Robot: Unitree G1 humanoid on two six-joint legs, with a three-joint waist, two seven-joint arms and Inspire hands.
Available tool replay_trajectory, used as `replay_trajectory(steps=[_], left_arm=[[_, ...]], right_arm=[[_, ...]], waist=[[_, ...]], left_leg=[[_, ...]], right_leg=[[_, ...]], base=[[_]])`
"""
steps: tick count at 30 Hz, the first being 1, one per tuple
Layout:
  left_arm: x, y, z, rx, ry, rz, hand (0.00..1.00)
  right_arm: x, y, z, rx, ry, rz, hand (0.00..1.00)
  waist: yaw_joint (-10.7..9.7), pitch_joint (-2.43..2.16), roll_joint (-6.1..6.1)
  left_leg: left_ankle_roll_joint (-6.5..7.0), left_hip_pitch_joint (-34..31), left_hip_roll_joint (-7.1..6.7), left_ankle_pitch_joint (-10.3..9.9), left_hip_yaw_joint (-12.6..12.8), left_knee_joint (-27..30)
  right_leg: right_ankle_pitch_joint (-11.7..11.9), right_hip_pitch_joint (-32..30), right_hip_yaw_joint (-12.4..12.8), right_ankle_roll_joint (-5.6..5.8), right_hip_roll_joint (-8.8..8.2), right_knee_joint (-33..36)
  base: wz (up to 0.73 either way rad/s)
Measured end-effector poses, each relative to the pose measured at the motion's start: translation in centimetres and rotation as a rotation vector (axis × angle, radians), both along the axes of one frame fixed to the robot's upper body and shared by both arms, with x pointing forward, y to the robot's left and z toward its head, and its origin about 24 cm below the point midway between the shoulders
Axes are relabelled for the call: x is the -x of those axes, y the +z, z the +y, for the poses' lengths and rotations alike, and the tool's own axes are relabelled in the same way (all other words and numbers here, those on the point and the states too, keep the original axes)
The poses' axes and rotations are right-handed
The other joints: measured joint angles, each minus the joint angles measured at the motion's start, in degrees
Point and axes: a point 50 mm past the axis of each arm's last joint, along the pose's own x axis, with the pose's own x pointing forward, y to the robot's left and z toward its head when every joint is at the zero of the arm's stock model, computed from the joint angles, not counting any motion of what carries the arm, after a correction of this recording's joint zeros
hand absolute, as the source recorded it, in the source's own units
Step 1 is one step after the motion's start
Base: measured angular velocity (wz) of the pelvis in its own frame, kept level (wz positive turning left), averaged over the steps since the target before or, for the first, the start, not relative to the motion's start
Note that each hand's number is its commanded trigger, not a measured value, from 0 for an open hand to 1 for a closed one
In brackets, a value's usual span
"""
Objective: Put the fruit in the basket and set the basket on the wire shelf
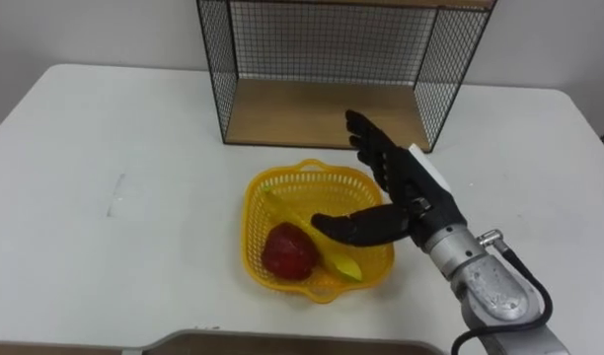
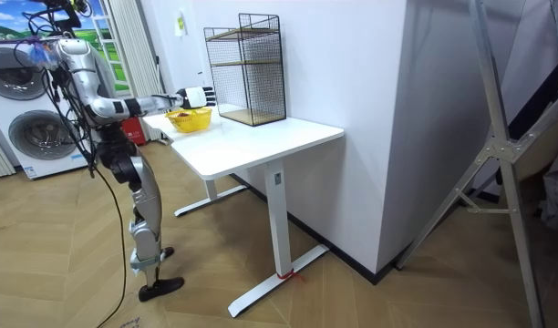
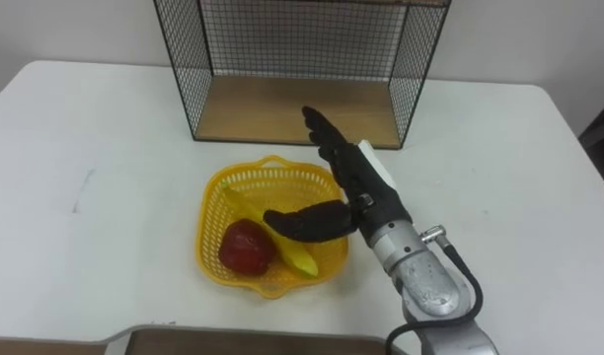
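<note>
White table (image 1: 105,148) stretches across the eye views. In the room view the robot stands upright at the end on the room view's left, with washing machines (image 2: 33,128) behind it and one arm stretched out over the tabletop. At the back of the table stands the wire shelf (image 1: 215,69), its open front facing the robot and its wooden floor bare. Just in front of the shelf sits the yellow basket (image 1: 255,212). A red fruit (image 1: 289,250) lies in its near left part. Against that fruit's right side lies a banana (image 1: 339,263), its long axis running diagonally from the basket's far left to its near right, where its tip points. Over the basket's right edge hangs the right hand (image 1: 406,189), spread wide and holding nothing. Its fingers (image 1: 366,138) are straight and point toward the shelf, and its thumb (image 1: 353,229) reaches left across the banana; whether it touches the banana cannot be told.
</note>
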Motion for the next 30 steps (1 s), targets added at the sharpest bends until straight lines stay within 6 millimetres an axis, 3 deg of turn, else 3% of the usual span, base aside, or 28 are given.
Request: replay_trajectory(steps=[4, 8, 11, 13, 14, 16, 18, 20, 22, 25, 30], left_arm=[[1.6, 0.9, 2.1, -0.141, 0.383, -0.053, 0.0], [1.6, 2.5, 4.5, -0.335, 0.597, -0.116, 0.0], [-0.5, 4.8, 6.8, -0.524, 0.688, -0.233, 0.0], [-2.3, 7.4, 8.5, -0.692, 0.749, -0.343, 0.0], [-2.7, 8.1, 8.9, -0.736, 0.756, -0.371, 0.0], [-5.0, 11.7, 10.2, -0.911, 0.767, -0.524, 0.0], [-6.2, 14.0, 10.6, -1.037, 0.747, -0.608, 0.0], [-7.0, 15.8, 10.8, -1.133, 0.74, -0.662, 0.0], [-8.1, 18.8, 10.8, -1.216, 0.76, -0.796, 0.0], [-9.1, 21.0, 10.6, -1.245, 0.765, -0.918, 0.0], [-10.6, 22.3, 9.7, -1.201, 0.71, -1.034, 0.0]], right_arm=[[-0.1, 1.2, -1.9, -0.061, -0.125, -0.034, 0.0], [0.2, 2.4, -4.4, -0.071, -0.293, -0.095, 0.0], [1.1, 2.9, -6.6, -0.104, -0.442, -0.117, 0.0], [2.2, 3.2, -8.3, -0.082, -0.562, -0.136, 0.0], [2.6, 3.3, -8.7, -0.072, -0.589, -0.141, 0.0], [4.2, 3.1, -10.3, -0.046, -0.695, -0.136, 0.0], [4.9, 2.8, -11.0, -0.025, -0.752, -0.127, 0.0], [5.1, 2.7, -11.2, -0.021, -0.777, -0.123, 0.0], [5.3, 2.7, -11.3, -0.022, -0.797, -0.122, 0.0], [5.4, 2.6, -11.5, -0.018, -0.818, -0.122, 0.0], [5.6, 1.4, -11.6, -0.016, -0.804, -0.075, 0.0]], waist=[[0.0, -0.13, -0.11], [0.1, -0.14, 0.45], [0.1, -0.21, 0.95], [0.5, -0.61, 1.64], [0.9, -0.74, 1.83], [1.4, -0.84, 2.03], [1.5, -0.83, 2.38], [1.5, -1.11, 2.81], [1.5, -1.1, 2.69], [1.1, -1.07, 2.86], [0.7, -0.74, 2.88]], left_leg=[[0.04, 0.5, -0.21, 0.0, -0.2, -0.3], [0.14, 1.0, -0.43, 0.1, -0.5, -0.6], [0.2, 1.0, -0.53, 0.1, -0.9, -0.6], [0.2, 1.0, -0.57, 0.1, -0.9, -0.6], [0.2, 1.0, -0.57, 0.1, -0.8, -0.7], [0.26, 1.0, -0.58, 0.2, -1.0, -0.8], [0.31, 1.3, -0.64, 0.2, -0.8, -1.0], [0.37, 1.6, -0.65, 0.2, -0.3, -1.3], [0.4, 1.6, -0.71, 0.3, -0.2, -1.4], [0.43, 1.6, -0.79, 0.3, -0.3, -1.3], [0.44, 1.8, -0.83, 0.3, -0.6, -1.4]], right_leg=[[-0.1, 0.9, -0.1, 0.08, -0.09, -0.9], [-0.1, 1.5, -0.1, 0.13, -0.29, -1.0], [-0.1, 1.3, -0.8, 0.14, -0.4, -0.9], [-0.1, 1.3, -0.9, 0.16, -0.49, -0.7], [-0.1, 1.2, -0.9, 0.19, -0.51, -0.7], [-0.1, 1.2, -0.8, 0.2, -0.54, -0.6], [-0.1, 1.0, -0.5, 0.24, -0.61, -0.6], [-0.3, 0.5, 0.1, 0.39, -0.65, -0.2], [-0.5, 0.3, 0.3, 0.47, -0.74, 0.2], [-0.5, 0.4, 0.1, 0.47, -0.8, 0.1], [-0.5, 0.8, 0.0, 0.52, -0.8, 0.0]], base=[[0.03], [0.06], [0.04], [0.0], [-0.04], [-0.04], [-0.08], [-0.13], [-0.03], [0.01], [0.02]])
